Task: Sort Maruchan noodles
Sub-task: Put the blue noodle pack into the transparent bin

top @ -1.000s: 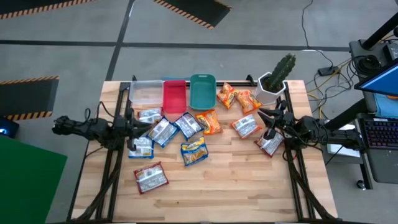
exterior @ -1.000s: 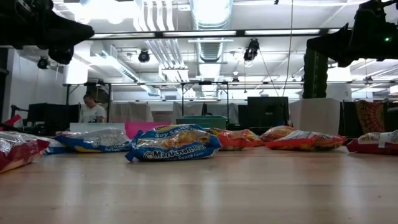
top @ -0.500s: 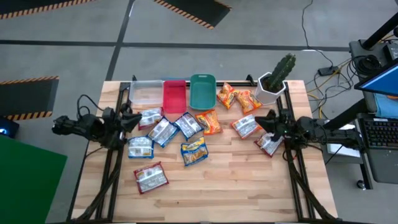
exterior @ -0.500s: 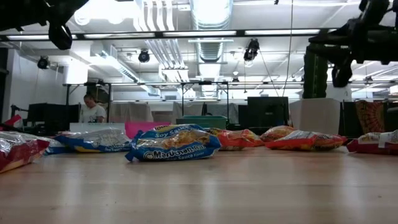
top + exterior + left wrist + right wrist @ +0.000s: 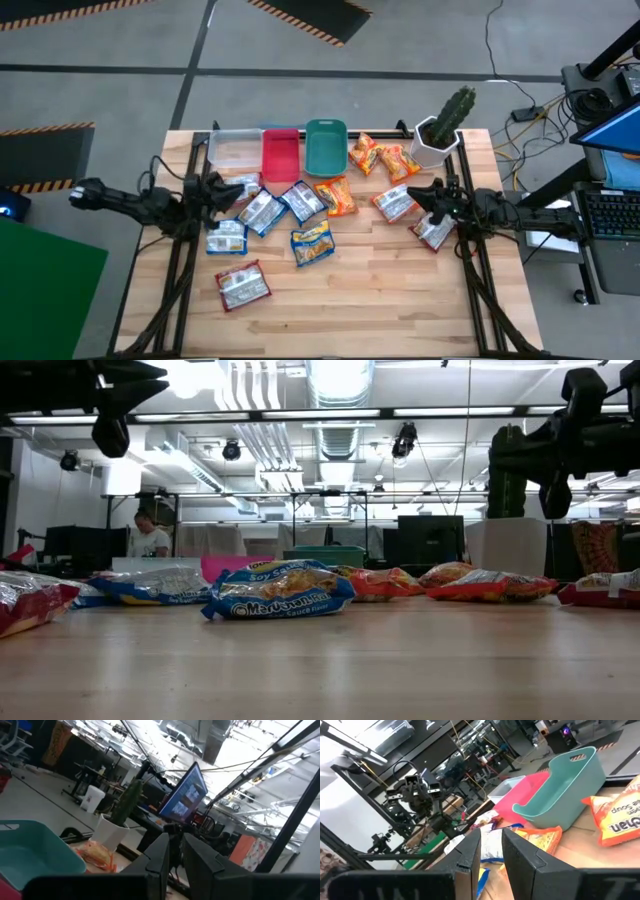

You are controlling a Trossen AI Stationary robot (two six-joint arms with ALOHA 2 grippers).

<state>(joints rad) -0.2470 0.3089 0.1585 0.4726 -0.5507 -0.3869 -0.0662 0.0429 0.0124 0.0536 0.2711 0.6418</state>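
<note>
Several Maruchan noodle packets lie flat on the wooden table: blue ones [image 5: 262, 212] [image 5: 312, 243], orange ones [image 5: 336, 196] [image 5: 363, 153] and red ones [image 5: 243, 286] [image 5: 435, 232]. In the low view the nearest is a red packet. My left gripper [image 5: 238, 190] [image 5: 176, 855] hangs over the left-hand packets. It is shut with nothing between its fingers. My right gripper [image 5: 418, 195] [image 5: 491, 852] hangs above the table by a red packet [image 5: 395, 203]. It is slightly open and empty.
A clear bin [image 5: 235, 148], a red bin [image 5: 281, 153] and a teal bin [image 5: 325, 145] stand in a row at the table's far edge. A potted cactus [image 5: 440, 135] stands at the far right. The near half of the table [image 5: 380, 300] holds only the red packet.
My left gripper has risen a little above the left-hand packets and rolled about its own axis. My right gripper has dipped lower over the right side of the table. No packet has moved.
</note>
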